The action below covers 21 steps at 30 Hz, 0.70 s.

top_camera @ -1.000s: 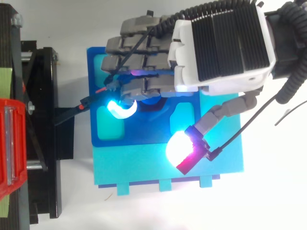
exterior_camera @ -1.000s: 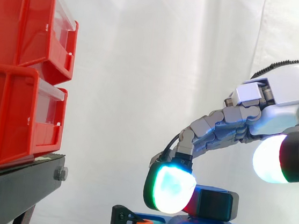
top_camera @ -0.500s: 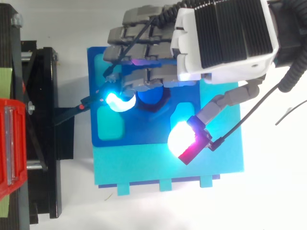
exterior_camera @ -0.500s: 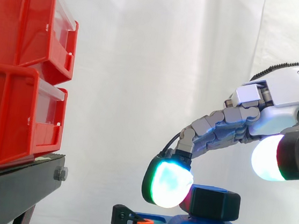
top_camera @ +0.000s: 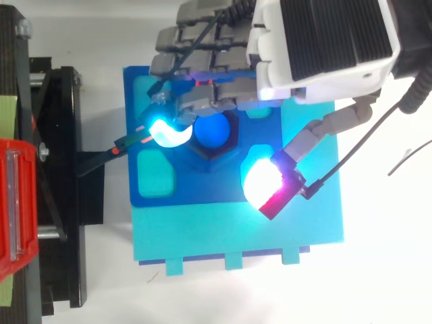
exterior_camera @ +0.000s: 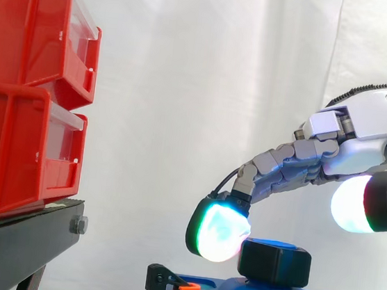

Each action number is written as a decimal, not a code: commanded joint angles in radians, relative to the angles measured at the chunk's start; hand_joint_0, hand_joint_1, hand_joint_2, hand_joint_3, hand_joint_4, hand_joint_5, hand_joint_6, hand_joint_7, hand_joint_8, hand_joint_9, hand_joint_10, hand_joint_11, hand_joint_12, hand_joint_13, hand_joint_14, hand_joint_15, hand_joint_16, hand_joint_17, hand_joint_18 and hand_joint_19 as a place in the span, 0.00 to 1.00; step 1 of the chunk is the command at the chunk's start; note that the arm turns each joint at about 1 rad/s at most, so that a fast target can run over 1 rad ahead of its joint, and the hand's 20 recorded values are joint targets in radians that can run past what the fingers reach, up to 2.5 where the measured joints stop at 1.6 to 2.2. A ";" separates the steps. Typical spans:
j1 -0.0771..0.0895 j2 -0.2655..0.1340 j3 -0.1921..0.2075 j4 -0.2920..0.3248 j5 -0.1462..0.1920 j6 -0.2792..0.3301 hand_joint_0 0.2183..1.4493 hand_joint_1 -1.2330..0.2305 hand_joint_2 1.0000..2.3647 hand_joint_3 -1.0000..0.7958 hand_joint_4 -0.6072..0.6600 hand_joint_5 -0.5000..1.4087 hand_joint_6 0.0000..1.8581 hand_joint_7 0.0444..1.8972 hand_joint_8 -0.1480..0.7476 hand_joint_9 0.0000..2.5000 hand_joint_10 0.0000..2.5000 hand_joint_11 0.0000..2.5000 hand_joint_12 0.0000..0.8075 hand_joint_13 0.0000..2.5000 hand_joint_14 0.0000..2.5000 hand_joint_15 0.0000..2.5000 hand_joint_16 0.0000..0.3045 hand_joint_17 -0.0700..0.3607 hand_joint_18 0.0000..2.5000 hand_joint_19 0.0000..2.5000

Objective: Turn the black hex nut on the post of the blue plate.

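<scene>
1. Black hex nut (exterior_camera: 274, 263): sits on the blue post (top_camera: 216, 128), at the middle of the blue plate (top_camera: 192, 189).
2. Hand (exterior_camera: 367, 123): comes in from the right, above the nut. Its fingers are loosely spread and gently bent, pinching nothing.
3. Fingertips (exterior_camera: 218, 233): one cyan-white pad lies against the nut's upper left edge in the side view (contact looks light).
4. Thumb (top_camera: 264, 185): white-and-red pad, raised clear of the nut, across it from the fingers.
5. Turquoise base (top_camera: 236, 233): lies under the blue plate, on the white counter (top_camera: 385, 270).
6. Red bins (exterior_camera: 25, 91): stacked on the black stand (exterior_camera: 22, 237), well left of the plate.
7. Black clamp (exterior_camera: 161, 279): orange-tipped, at the plate's left edge.
</scene>
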 commanded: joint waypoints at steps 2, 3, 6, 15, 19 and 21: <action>-0.010 0.000 0.000 0.001 -0.020 -0.008 0.17 0.58 0.00 0.28 0.64 0.16 0.27 0.39 0.44 0.09 0.00 0.00 0.47 0.03 0.00 0.03 0.19 0.46 0.00 0.12; -0.013 0.000 0.000 0.001 -0.023 -0.009 0.17 0.58 0.00 0.28 0.65 0.16 0.27 0.40 0.44 0.09 0.00 0.00 0.47 0.03 0.00 0.04 0.19 0.46 0.00 0.12; -0.023 0.000 0.000 -0.001 -0.040 -0.008 0.17 0.58 0.00 0.28 0.65 0.16 0.27 0.39 0.44 0.09 0.00 0.00 0.47 0.03 0.00 0.04 0.19 0.46 0.00 0.12; -0.041 0.000 0.000 0.001 -0.072 -0.004 0.17 0.58 0.00 0.28 0.65 0.15 0.27 0.40 0.44 0.09 0.00 0.00 0.46 0.03 0.00 0.04 0.18 0.46 0.00 0.11; -0.050 0.000 0.000 -0.001 -0.090 -0.004 0.17 0.57 0.00 0.28 0.65 0.15 0.27 0.39 0.44 0.09 0.00 0.00 0.46 0.03 0.00 0.03 0.18 0.46 0.00 0.12; -0.053 0.000 0.000 -0.001 -0.098 -0.004 0.17 0.58 0.00 0.28 0.65 0.15 0.27 0.40 0.44 0.09 0.00 0.00 0.46 0.03 0.00 0.03 0.18 0.46 0.00 0.12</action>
